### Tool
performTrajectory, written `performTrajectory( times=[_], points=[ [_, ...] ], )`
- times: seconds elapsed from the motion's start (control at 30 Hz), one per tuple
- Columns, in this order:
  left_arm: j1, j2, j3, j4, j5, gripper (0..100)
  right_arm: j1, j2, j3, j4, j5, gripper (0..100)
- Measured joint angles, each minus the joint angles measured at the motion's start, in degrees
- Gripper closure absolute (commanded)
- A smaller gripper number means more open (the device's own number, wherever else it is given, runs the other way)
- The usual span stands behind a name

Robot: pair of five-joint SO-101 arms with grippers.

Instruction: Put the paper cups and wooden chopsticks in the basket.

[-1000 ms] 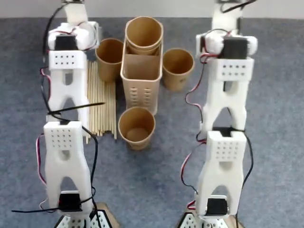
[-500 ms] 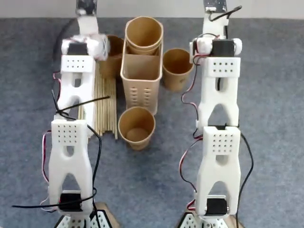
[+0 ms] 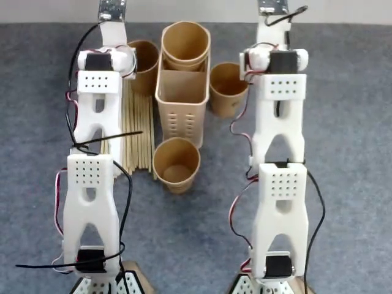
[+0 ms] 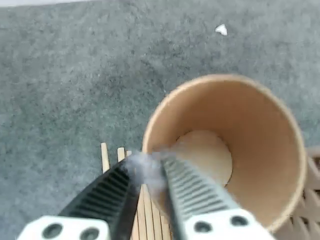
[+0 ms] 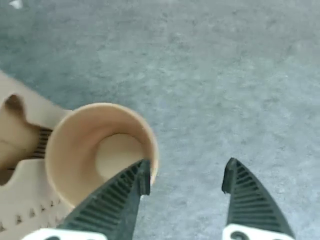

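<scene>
One basket [image 3: 180,116] stood on the grey bench [image 3: 343,153], with two nested paper cups [image 3: 185,41] in its far end. Three more cups stood around it: the left cup [image 3: 146,55], the right cup [image 3: 226,82] and the front cup [image 3: 176,162]. Wooden chopsticks [image 3: 139,131], too many to count, lay left of the basket. The left hand [image 4: 150,172] pinched the left cup's rim. The right hand [image 5: 185,175] gaped at the right cup.

Grey table [image 3: 355,122], basket [image 3: 182,104] at centre, three paper cups [image 3: 176,164] around it, chopsticks [image 3: 138,131] alongside
</scene>
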Motion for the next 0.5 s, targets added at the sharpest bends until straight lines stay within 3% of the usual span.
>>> performTrajectory(
  times=[0.23,0.5],
  points=[
    [-0.1,0.1,-6.9,1.1,-1.3,100,-0.4,0.5,0.0,0.0,0.0,75.9],
    [-0.3,-1.9,-16.7,9.3,-1.4,100,-0.4,0.5,-0.5,2.2,-3.3,76.1]
  ],
)
